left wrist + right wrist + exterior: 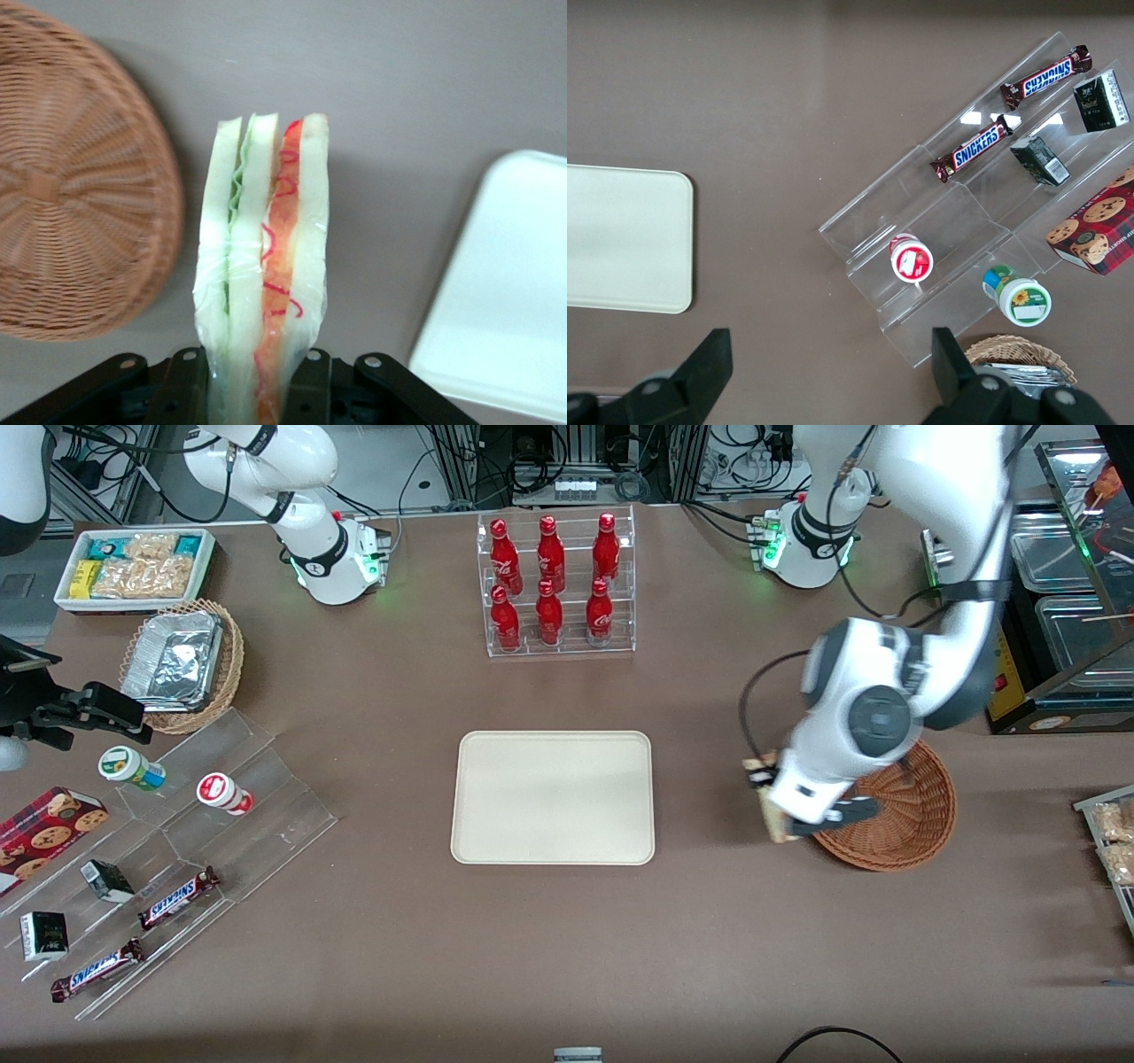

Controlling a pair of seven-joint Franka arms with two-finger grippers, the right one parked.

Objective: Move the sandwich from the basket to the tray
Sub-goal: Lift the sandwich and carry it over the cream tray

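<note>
1. Above the brown table, just beside the rim of the round reddish-brown woven wicker basket (895, 815) on the side toward the tray, hangs the black two-finger gripper (772, 802) of the white working arm
2. Its fingers are closed on the triangular sandwich of pale white bread with green and red-orange filling (264, 266); in the wrist view the wedge stands out from between the black fingers (306, 390), with its layered cut edge facing the camera
3. A thin clear film seems to wrap the sandwich
4. From the front, only a small part of the sandwich (776, 824) shows under the white wrist; it is outside the basket, over the table, and it is not over the tray
5. Nothing lies in the part of the basket that the arm leaves in view
6. The flat cream-beige rectangular tray with rounded corners (554, 797) lies in the middle of the table, well apart from the gripper, with nothing on it
7. Farther from the front camera than the tray stands a clear plastic rack with six red bottles (556, 584)
8. Toward the parked arm's end of the table there is a clear stepped stand with two chocolate bars in brown wrappers (137, 934), and a lighter tan wicker basket with foil containers (182, 664)
</note>
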